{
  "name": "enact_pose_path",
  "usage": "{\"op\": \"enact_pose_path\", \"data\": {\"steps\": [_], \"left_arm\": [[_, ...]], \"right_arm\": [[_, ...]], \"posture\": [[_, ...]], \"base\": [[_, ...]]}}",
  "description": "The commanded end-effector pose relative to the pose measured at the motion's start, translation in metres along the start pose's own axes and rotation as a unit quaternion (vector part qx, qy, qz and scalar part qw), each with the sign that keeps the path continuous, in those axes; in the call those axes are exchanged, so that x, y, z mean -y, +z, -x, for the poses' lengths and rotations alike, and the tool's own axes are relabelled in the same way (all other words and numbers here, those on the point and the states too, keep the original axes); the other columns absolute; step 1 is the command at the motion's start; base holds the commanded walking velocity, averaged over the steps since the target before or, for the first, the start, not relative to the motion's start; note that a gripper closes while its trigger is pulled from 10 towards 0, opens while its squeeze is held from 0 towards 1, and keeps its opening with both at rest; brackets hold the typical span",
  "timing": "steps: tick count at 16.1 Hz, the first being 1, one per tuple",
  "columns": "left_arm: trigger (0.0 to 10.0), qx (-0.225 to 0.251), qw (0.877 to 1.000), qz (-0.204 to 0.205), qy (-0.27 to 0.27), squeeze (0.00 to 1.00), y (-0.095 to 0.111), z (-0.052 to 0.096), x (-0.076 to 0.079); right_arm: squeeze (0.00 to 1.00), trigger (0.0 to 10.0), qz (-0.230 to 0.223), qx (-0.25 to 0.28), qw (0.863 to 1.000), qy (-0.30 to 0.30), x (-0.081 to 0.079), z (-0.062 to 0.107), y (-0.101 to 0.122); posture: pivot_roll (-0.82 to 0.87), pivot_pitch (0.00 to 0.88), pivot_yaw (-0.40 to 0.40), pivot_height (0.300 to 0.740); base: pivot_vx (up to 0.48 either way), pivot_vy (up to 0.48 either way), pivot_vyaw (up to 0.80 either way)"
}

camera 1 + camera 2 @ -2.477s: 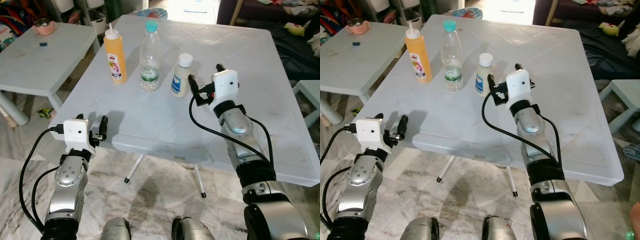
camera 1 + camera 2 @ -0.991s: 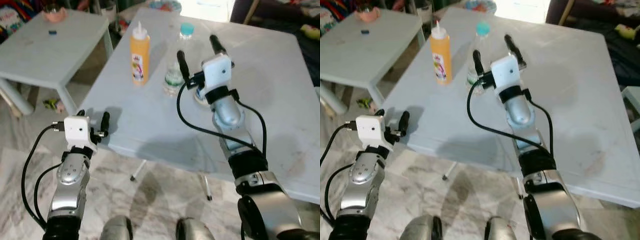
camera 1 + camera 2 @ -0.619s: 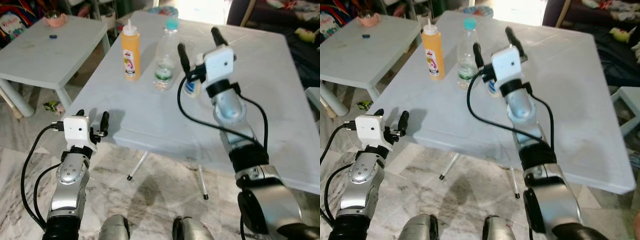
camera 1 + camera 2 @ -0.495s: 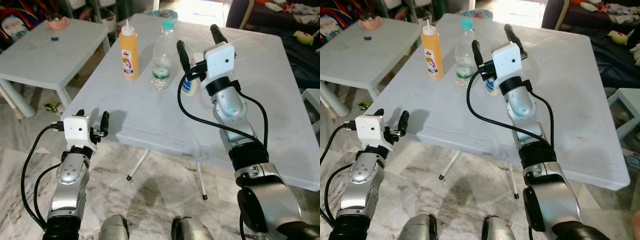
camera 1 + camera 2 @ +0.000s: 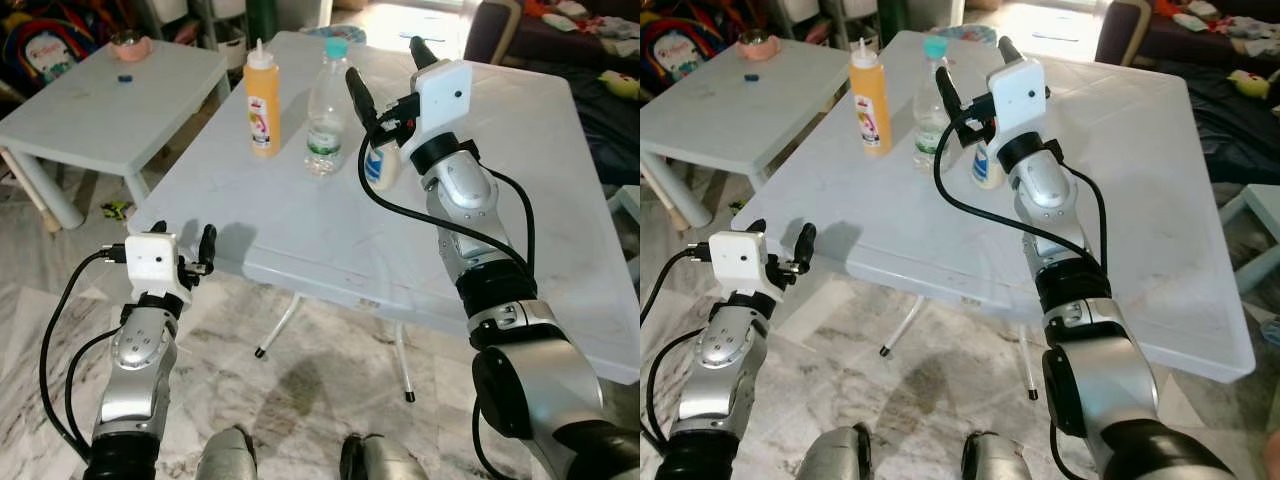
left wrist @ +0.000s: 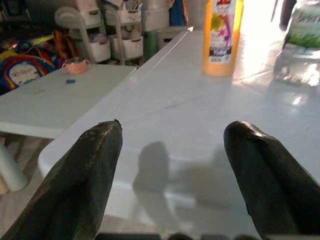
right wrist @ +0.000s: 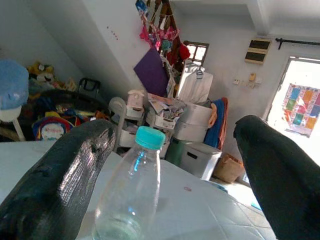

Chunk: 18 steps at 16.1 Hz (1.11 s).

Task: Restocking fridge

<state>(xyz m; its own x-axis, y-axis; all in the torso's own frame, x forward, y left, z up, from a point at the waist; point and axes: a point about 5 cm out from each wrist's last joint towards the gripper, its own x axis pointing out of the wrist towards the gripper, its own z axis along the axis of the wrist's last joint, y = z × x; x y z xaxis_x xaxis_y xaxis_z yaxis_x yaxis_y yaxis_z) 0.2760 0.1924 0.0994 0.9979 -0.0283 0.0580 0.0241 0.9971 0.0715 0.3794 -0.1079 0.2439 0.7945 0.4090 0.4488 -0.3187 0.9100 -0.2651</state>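
Right gripper spread wide above my small white bottle — water bottle beside, left gripper open, low at table edge

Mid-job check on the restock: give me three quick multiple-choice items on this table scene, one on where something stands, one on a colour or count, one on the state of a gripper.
1. Where is the orange sauce bottle relative to the water bottle?
A. On the robot's left of it
B. On the robot's right of it
C. Lying on top of it

2. What colour is the water bottle's cap?
A. Red
B. Teal
C. Black

3. What is the right gripper doing?
A. Shut on the sauce bottle
B. Open, raised above the table
C. Shut, resting flat on the floor

Answers: 1 A, the orange bottle stands left of the clear one in both head views. 2 B, the cap shows teal. 3 B, its two fingers are spread apart with nothing between them.
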Motion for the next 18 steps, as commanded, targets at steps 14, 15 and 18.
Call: {"op": "enact_pose_path", "data": {"steps": [14, 15, 18], "left_arm": [[10.0, -0.001, 1.0, 0.021, 0.014, 0.0, 0.001, 0.033, -0.003], [10.0, -0.004, 0.999, 0.031, 0.018, 0.0, -0.001, 0.035, 0.001], [10.0, -0.013, 0.998, 0.038, 0.038, 0.0, -0.005, 0.036, 0.001]], "right_arm": [[0.0, 10.0, -0.018, -0.139, 0.985, -0.097, -0.024, 0.135, -0.036], [0.0, 10.0, -0.039, -0.162, 0.978, -0.126, -0.02, 0.148, -0.041], [0.0, 10.0, -0.041, -0.181, 0.974, -0.131, -0.019, 0.157, -0.043]], "posture": [[0.05, 0.009, 0.012, 0.74], [0.05, 0.0, 0.012, 0.74], [0.04, 0.0, 0.018, 0.74]], "base": [[0.088, 0.392, -0.42], [0.0, 0.0, 0.0], [0.0, 0.0, 0.0]]}}
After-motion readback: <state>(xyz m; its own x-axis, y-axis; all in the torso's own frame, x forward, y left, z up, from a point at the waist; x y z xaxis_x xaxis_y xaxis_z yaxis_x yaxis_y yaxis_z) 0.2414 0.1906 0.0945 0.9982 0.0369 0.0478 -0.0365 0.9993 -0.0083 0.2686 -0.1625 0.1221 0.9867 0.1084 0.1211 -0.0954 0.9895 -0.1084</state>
